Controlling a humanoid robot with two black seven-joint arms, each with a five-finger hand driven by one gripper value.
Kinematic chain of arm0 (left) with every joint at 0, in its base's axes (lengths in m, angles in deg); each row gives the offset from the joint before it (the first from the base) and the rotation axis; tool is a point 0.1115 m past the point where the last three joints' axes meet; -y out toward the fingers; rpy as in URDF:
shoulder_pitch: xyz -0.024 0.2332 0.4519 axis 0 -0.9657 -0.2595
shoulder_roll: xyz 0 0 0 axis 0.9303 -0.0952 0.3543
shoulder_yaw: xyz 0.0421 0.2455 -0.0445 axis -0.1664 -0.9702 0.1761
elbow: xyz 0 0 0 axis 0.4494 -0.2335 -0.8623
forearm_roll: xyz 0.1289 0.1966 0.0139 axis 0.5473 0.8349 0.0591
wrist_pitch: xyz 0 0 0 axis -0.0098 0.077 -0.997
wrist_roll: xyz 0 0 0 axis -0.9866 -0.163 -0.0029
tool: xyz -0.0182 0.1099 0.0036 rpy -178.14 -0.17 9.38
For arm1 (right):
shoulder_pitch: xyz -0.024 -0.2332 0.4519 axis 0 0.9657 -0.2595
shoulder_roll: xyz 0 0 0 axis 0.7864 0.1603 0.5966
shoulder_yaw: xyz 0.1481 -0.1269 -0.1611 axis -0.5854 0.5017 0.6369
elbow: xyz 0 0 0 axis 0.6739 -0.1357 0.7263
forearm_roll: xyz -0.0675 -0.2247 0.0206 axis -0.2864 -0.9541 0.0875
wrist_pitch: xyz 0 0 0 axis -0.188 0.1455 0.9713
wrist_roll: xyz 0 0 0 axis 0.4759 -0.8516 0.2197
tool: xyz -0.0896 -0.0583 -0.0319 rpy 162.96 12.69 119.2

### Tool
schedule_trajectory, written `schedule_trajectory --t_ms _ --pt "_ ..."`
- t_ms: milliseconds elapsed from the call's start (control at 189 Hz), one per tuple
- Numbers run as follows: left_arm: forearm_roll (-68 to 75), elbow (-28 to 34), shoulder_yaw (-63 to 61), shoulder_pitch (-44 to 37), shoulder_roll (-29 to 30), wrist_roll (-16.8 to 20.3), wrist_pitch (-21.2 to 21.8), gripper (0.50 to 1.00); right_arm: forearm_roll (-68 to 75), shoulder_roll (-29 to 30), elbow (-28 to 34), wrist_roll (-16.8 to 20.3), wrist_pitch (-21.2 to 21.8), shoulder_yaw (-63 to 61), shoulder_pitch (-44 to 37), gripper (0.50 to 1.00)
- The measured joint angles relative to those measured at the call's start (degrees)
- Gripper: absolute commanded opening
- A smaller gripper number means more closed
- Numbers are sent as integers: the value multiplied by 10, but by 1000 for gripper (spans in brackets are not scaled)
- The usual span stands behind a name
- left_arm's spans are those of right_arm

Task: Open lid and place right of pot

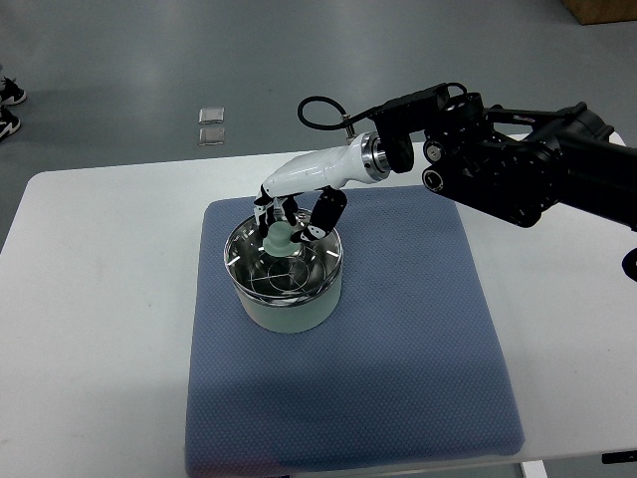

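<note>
A pale green pot (287,304) stands on the blue mat (398,339), left of the mat's middle. Its glass lid (284,271) with a metal rim sits on the pot, with a pale green knob (279,237) on top. My right hand (289,221), white with black fingers, reaches in from the right and hovers over the lid. Its fingers curl around the knob; whether they grip it firmly is hard to tell. The lid lies flat on the pot. The left arm does not show.
The mat lies on a white table (90,299). Right of the pot the mat stretches bare. My black right forearm (518,159) crosses the upper right. On the grey floor beyond are two small squares (211,124) and a person's shoes (8,108) at the left edge.
</note>
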Motion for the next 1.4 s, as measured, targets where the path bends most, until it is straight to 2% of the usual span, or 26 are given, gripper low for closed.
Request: schedule_trajectory --t_ms 323,529,724,936,1232,1322,1401 --pt "0 0 0 0 0 1 0 1000 2 -15 1 -14 8 -1 -29 500" --pt "0 0 0 0 0 1 0 1000 2 -81 7 -18 30 0 -40 500" --pt "0 0 0 0 0 1 0 1000 0 -147 10 -18 32 3 -33 500" --pt "0 0 0 0 0 1 0 1000 -3 -194 9 -19 4 7 22 500" --pt "0 0 0 0 0 1 0 1000 -7 -177 -30 -18 -65 7 107 500" --pt "0 0 0 0 0 1 0 1000 -7 -165 -42 -18 -73 7 117 500" --pt "0 0 0 0 0 1 0 1000 -4 -162 -46 -17 -74 6 125 578"
